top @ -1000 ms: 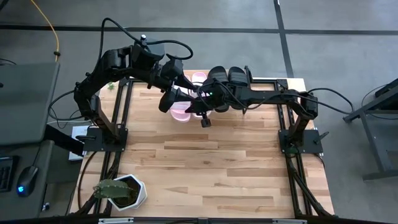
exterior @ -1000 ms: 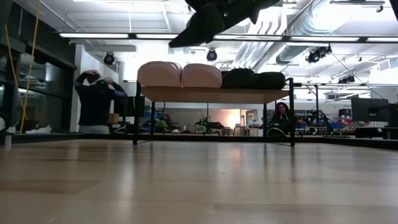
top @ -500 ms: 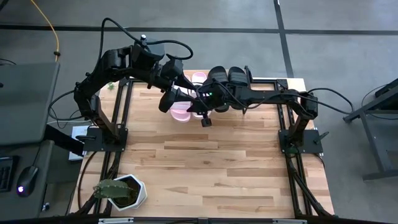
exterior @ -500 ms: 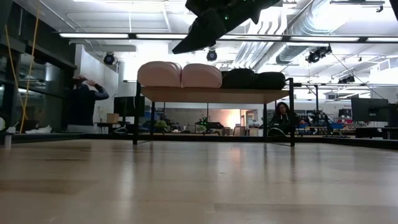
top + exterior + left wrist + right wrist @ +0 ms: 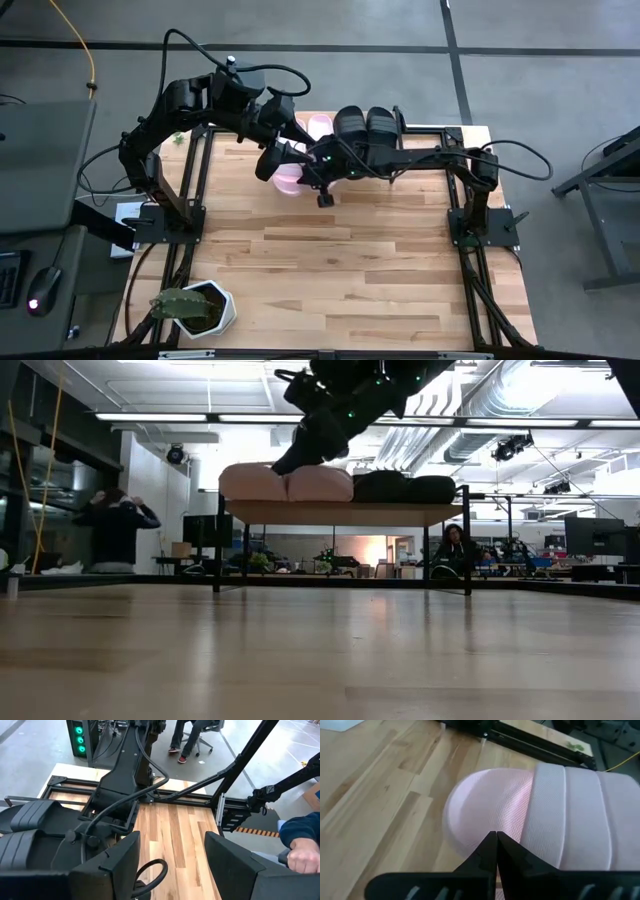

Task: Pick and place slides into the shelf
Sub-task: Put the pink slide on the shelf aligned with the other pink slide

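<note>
The shelf (image 5: 340,512) stands at the table's far edge. Its top board carries two pale pink slides (image 5: 255,480) (image 5: 322,482) on the left and two black slides (image 5: 385,485) (image 5: 432,488) on the right. My right gripper (image 5: 496,842) is shut. It hangs over the rounded end of a pink slide (image 5: 485,810), and in the low view it shows in front of the pink pair (image 5: 283,466). My left gripper (image 5: 172,865) is open and raised by the shelf's left part (image 5: 268,165). It touches nothing, and the black slides (image 5: 30,820) lie beside it. My right gripper's shut fingertips (image 5: 492,845) point slanting down at the rounded end of the pink slide (image 5: 470,825), which lies flat on the shelf. Whether they touch it, I cannot tell.
A potted plant (image 5: 190,305) stands at the table's near left corner. Bare wooden tabletop (image 5: 350,270) stretches between the shelf and the near edge. People (image 5: 115,530) (image 5: 452,545) are in the room behind, and a person's hand (image 5: 300,855) shows in the left wrist view.
My right gripper has come down toward the pink slides and shifted slightly toward the table's left. In the low view it went from well above the shelf to level with the slides' tops. The slides have shifted slightly to the left.
</note>
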